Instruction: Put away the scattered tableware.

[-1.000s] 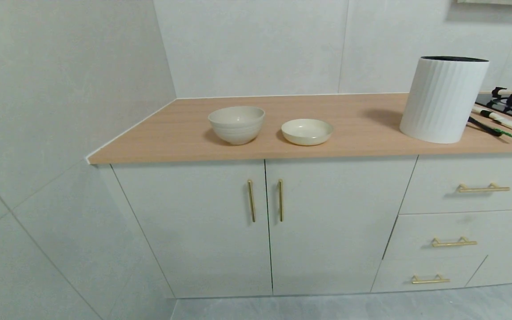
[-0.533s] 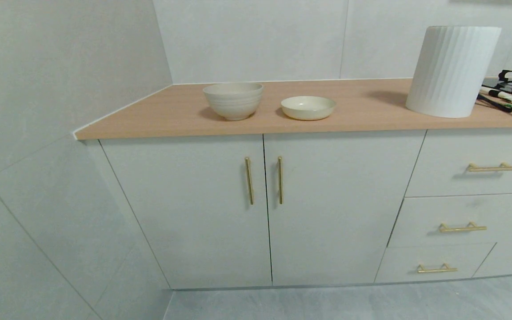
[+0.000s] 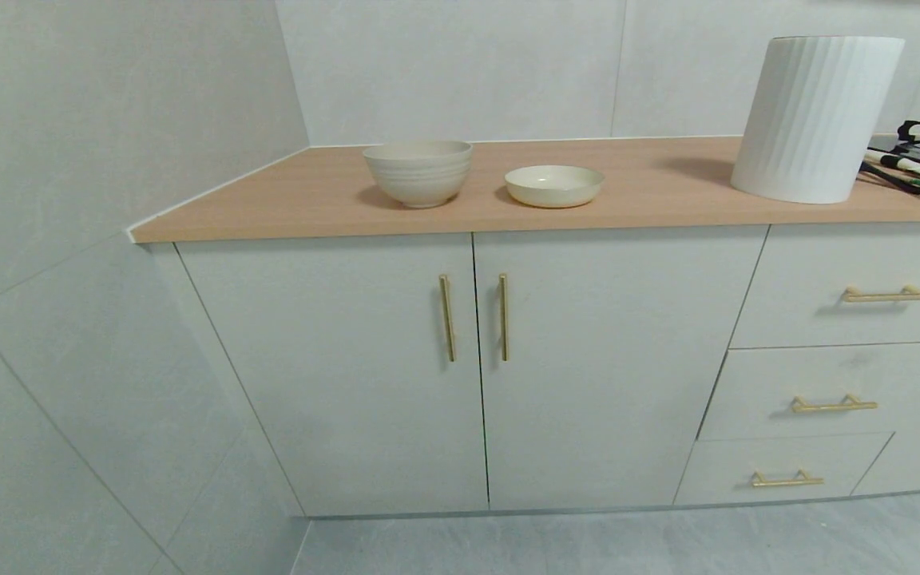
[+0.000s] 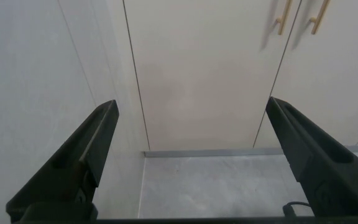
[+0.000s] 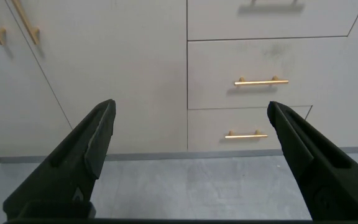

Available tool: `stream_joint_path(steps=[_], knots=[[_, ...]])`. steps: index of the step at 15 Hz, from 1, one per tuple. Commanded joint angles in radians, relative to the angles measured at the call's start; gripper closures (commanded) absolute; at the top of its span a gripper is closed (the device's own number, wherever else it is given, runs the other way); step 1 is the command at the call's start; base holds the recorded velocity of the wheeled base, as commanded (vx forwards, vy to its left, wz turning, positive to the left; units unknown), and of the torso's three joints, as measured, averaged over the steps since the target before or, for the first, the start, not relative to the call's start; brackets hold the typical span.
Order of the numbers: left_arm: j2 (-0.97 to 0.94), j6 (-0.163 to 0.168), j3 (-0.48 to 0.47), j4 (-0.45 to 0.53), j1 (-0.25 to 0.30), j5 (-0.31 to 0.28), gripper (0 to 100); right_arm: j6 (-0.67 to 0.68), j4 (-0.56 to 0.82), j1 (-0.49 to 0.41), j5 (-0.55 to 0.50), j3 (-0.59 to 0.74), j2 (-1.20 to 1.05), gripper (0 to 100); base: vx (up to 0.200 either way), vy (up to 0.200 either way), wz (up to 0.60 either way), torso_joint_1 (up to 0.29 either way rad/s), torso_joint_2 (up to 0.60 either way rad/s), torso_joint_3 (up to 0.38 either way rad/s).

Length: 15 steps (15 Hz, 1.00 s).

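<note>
Head view, bowl (image 3: 418, 172) beside dish (image 3: 554, 185) on countertop (image 3: 668, 204)

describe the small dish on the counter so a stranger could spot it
On the wooden countertop, above the double cabinet doors, sit two pale pieces. Yours is the shallow cream dish, right of the taller ribbed bowl.

Off-white bowl (image 3: 418, 172) with faint ringed bands, cream dish (image 3: 554, 185), light wood-grain counter (image 3: 668, 193), white ribbed canister (image 3: 817, 120), pale grey cabinet doors (image 3: 332, 375), gold handles (image 3: 447, 317). My left gripper (image 4: 191, 103) and right gripper (image 5: 190, 104) are plain black.
</note>
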Motion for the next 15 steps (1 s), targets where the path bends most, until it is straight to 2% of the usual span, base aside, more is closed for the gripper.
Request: stream_joint_path(steps=[1,3,4,15], knots=[[0.000,0.000,0.000,0.000,0.000,0.000,0,0.000,0.000,0.000,-0.001,0.000,0.000,0,0.000,0.000,0.00,0.000,0.00,0.000],[0.000,0.000,0.000,0.000,0.000,0.000,0,-0.001,0.000,0.000,0.001,0.000,0.000,0,0.000,0.000,0.00,0.000,0.00,0.000],[0.002,0.000,0.000,0.000,0.000,0.000,0,-0.001,0.000,0.000,0.001,0.000,0.000,0,0.000,0.000,0.60,0.002,0.00,0.002],[0.000,0.000,0.000,0.000,0.000,0.000,0,-0.001,0.000,0.000,0.001,0.000,0.000,0,0.000,0.000,0.00,0.000,0.00,0.000]])
